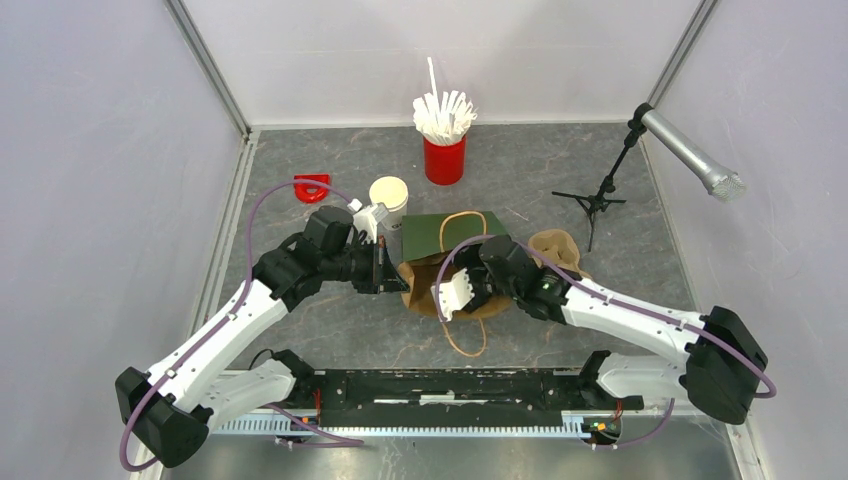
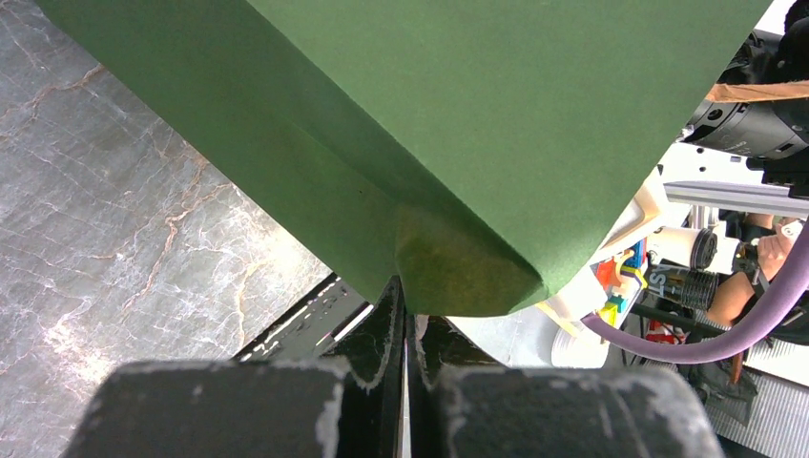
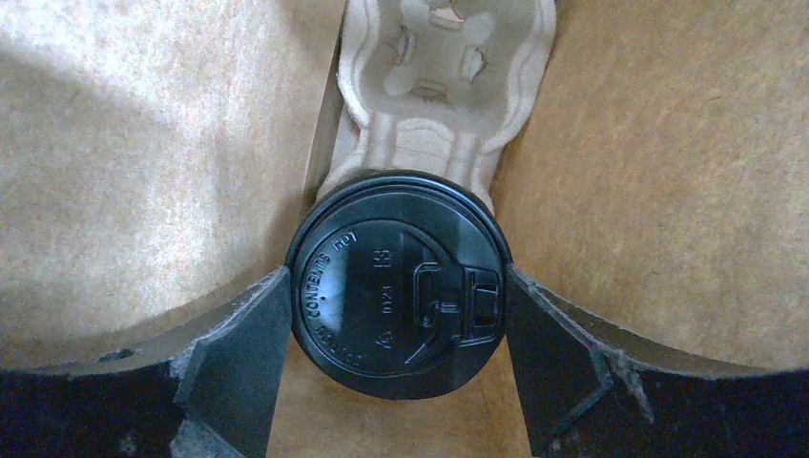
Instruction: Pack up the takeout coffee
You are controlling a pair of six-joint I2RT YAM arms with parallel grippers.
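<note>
One takeout coffee [image 3: 399,286], one green bag [image 1: 452,232], one red cup [image 1: 444,160], one microphone [image 1: 693,155].

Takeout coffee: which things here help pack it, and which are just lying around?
For the job: takeout coffee, green bag, cup carrier.
Just lying around: red cup of white sticks, lidless white cups, small red object, microphone.

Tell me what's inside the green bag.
The takeout coffee, lid up, held by the right gripper, with a pulp carrier beyond. The lid covers the cup's body.

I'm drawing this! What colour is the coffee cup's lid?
The lid is black, clearest in the right wrist view.
</note>
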